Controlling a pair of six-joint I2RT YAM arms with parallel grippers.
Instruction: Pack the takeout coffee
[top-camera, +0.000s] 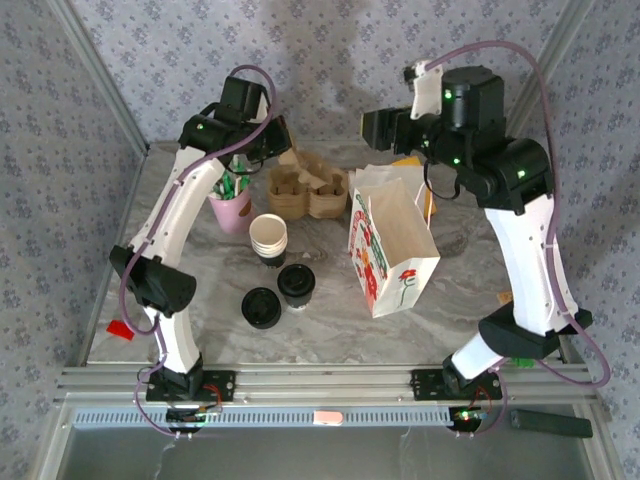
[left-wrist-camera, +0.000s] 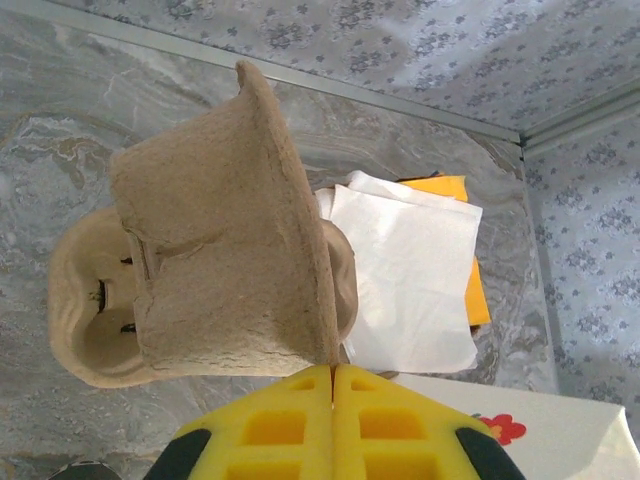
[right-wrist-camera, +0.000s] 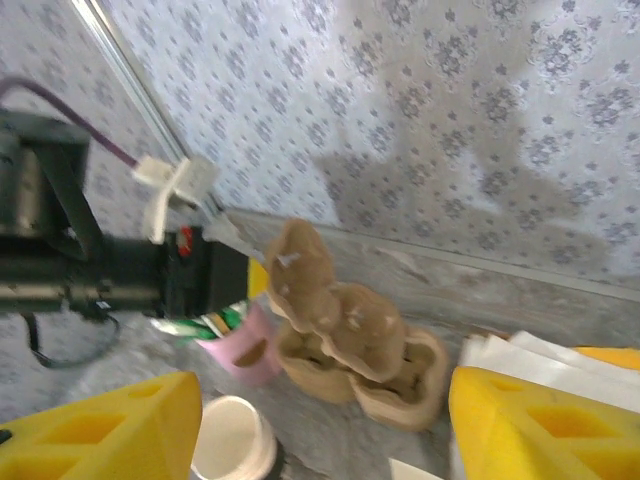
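Note:
The takeout coffee (top-camera: 297, 284), a small cup under a round black lid, stands near the middle of the table. Both grippers are at the back, far from it. My left gripper (top-camera: 283, 140) (left-wrist-camera: 333, 372) is shut on the edge of a brown pulp cup carrier (left-wrist-camera: 225, 230) (top-camera: 296, 160) (right-wrist-camera: 320, 290), held tilted above the stack of carriers (top-camera: 307, 192) (left-wrist-camera: 85, 310) (right-wrist-camera: 400, 385). At the back, above the open paper bag (top-camera: 392, 245), my right gripper (top-camera: 372, 126) (right-wrist-camera: 320, 430) hangs open with nothing between its yellow fingers (right-wrist-camera: 100, 430).
A loose flat black lid (top-camera: 261, 307) lies left of the coffee. A stack of white-rimmed paper cups (top-camera: 268, 238) (right-wrist-camera: 232, 440) and a pink cup of packets (top-camera: 232, 206) (right-wrist-camera: 245, 345) stand behind it. White napkins (left-wrist-camera: 410, 270) on orange ones (left-wrist-camera: 478, 290) lie beside the carriers.

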